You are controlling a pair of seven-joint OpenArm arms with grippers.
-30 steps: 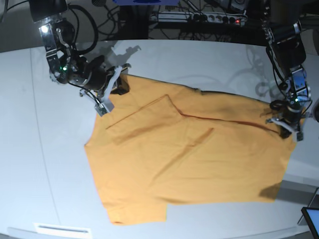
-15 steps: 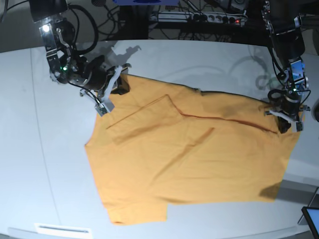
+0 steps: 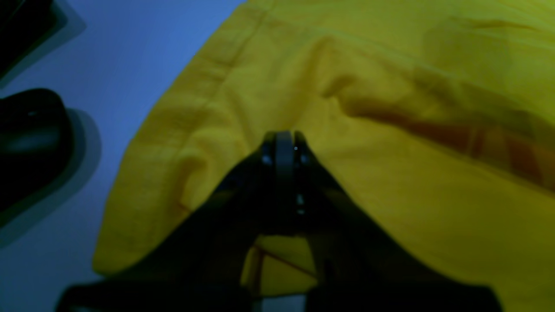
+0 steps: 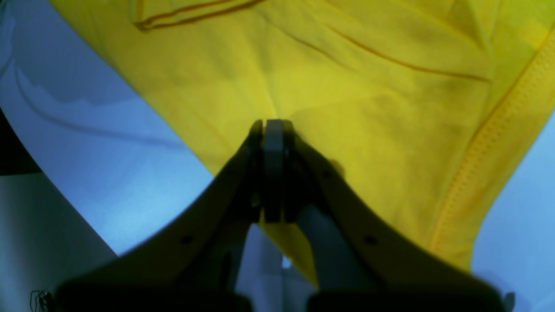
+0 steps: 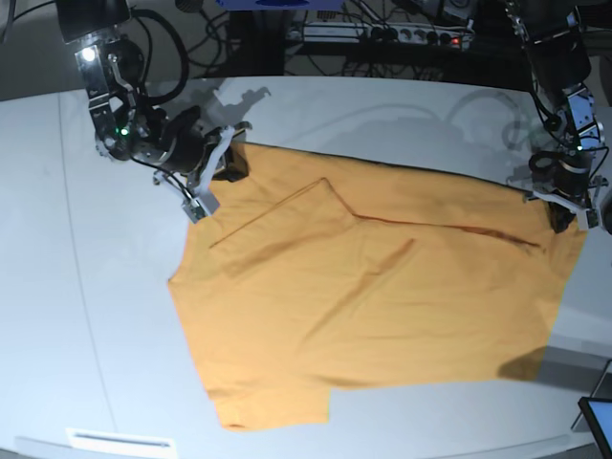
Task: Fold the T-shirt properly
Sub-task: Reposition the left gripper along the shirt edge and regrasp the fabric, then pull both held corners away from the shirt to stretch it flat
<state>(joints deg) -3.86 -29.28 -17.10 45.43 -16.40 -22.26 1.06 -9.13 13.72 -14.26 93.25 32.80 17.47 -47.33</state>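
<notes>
The T-shirt lies spread across the pale bench, most of it flat, one sleeve folded in over the chest near the upper left of the base view; the two arms sit at opposite ends of its far edge, which reads as a hold meant to keep that edge taut. The right hand is pinched tight on the cloth at the far-left corner — its wrist view shows the jaws pressed together with yellow fabric gathered at the tips; the left hand is likewise clamped on the far-right corner, where cloth puckers toward its closed tips. Gripping both corners of one edge probably lets the pair carry it as a straight line — toward the near edge, likely; the fold itself looks not yet made.
</notes>
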